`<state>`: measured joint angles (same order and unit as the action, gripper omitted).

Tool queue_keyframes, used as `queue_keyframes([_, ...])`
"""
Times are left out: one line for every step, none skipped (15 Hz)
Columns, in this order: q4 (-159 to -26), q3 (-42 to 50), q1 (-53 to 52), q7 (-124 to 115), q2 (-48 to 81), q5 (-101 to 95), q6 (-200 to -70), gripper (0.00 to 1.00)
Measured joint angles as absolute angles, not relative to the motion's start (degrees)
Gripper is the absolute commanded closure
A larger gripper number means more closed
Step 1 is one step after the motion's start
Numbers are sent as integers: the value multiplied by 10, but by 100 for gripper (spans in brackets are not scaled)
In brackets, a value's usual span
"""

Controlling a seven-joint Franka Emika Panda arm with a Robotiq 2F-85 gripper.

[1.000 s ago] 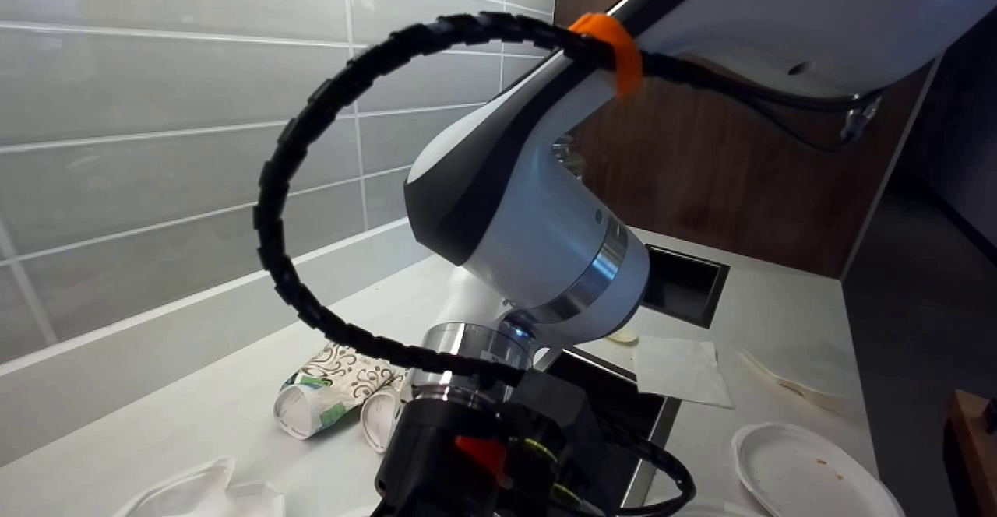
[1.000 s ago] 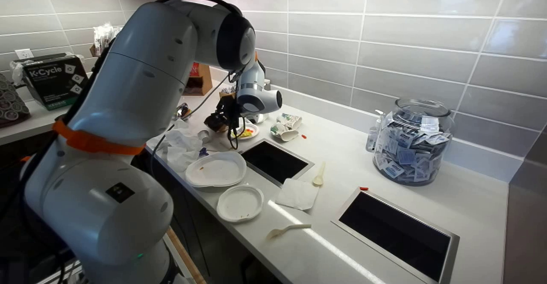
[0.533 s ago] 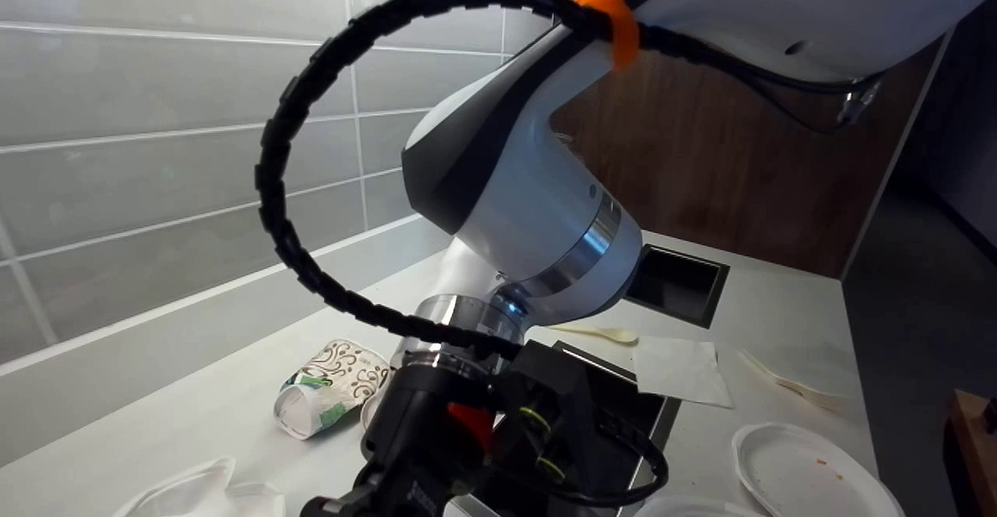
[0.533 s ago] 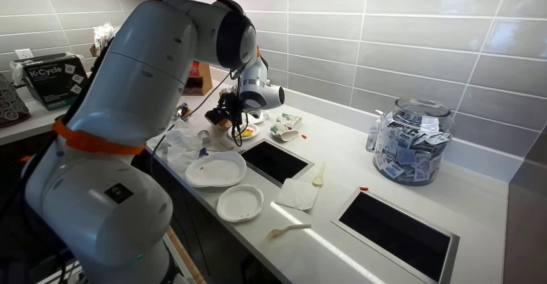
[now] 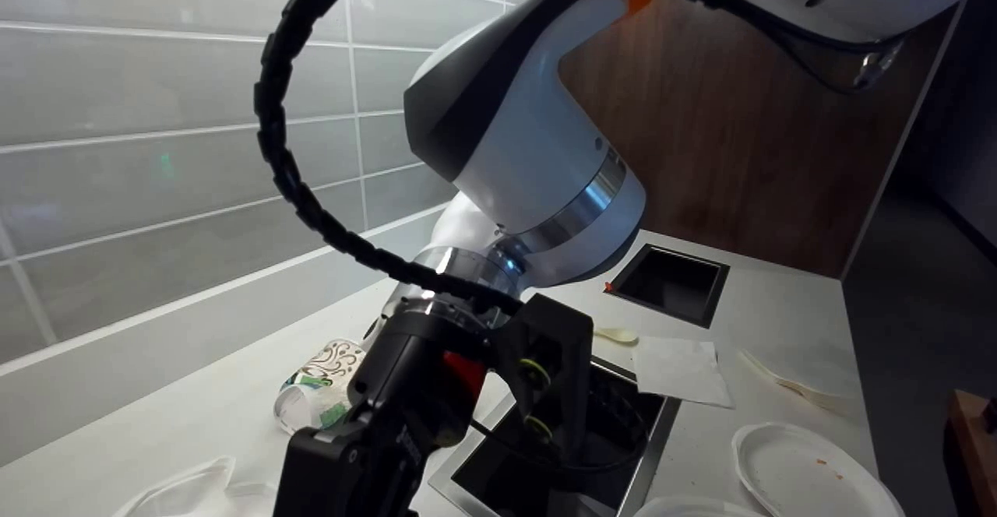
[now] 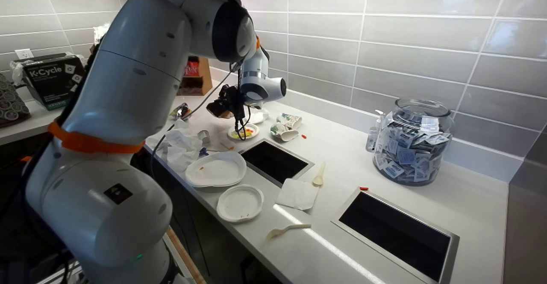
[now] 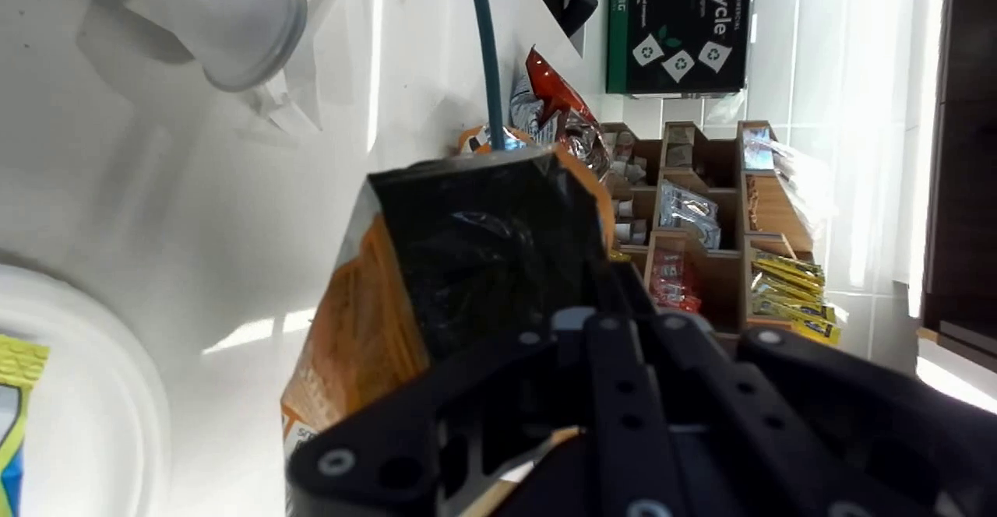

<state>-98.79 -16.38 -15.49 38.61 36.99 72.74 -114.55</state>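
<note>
Jaws and orange-black packet (image 7: 444, 283) higher.

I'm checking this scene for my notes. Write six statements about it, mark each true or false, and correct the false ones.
1. The gripper is closed on an orange and black packet. True.
2. The glass jar is empty. False: the glass jar holds many small sachets.
3. The dark box reads "K-Cycle". True.
4. The plate at the wrist view's left edge is bare. False: a yellow-edged wrapper lies on it.
5. The paper cups stand upright. False: the paper cups lie on their sides.
6. A pump bottle stands beside the glass jar. True.
</note>
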Motion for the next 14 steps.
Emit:
queue_keyframes([-988, -163, -154, 389, 364, 727, -1145, 100])
queue_keyframes([-990, -162, -153, 391, 355, 727, -1145, 100])
queue_keyframes([-992, -160, -153, 393, 346, 727, -1146, 100])
queue_keyframes([-995, -158, -152, 394, 335, 727, -1146, 100])
queue_keyframes([-999, -154, -151, 395, 322, 727, -1149, 100])
queue_keyframes([-1005, -151, -150, 395, 309, 727, -1156, 100])
queue_keyframes([-1012, -147, -150, 395, 296, 727, -1162, 100])
queue_keyframes([-1020, -144, -149, 395, 282, 727, -1170, 100])
queue_keyframes([-1030, -142, -148, 395, 269, 728, -1182, 99])
queue_keyframes([-1040, -139, -148, 395, 256, 728, -1194, 99])
queue_keyframes([-1050, -137, -147, 395, 245, 728, -1203, 99])
queue_keyframes([-1058, -136, -147, 395, 237, 728, -1204, 99])
queue_keyframes([-1062, -135, -147, 395, 232, 728, -1205, 99])
queue_keyframes([-1066, -135, -147, 395, 230, 728, -1206, 99])
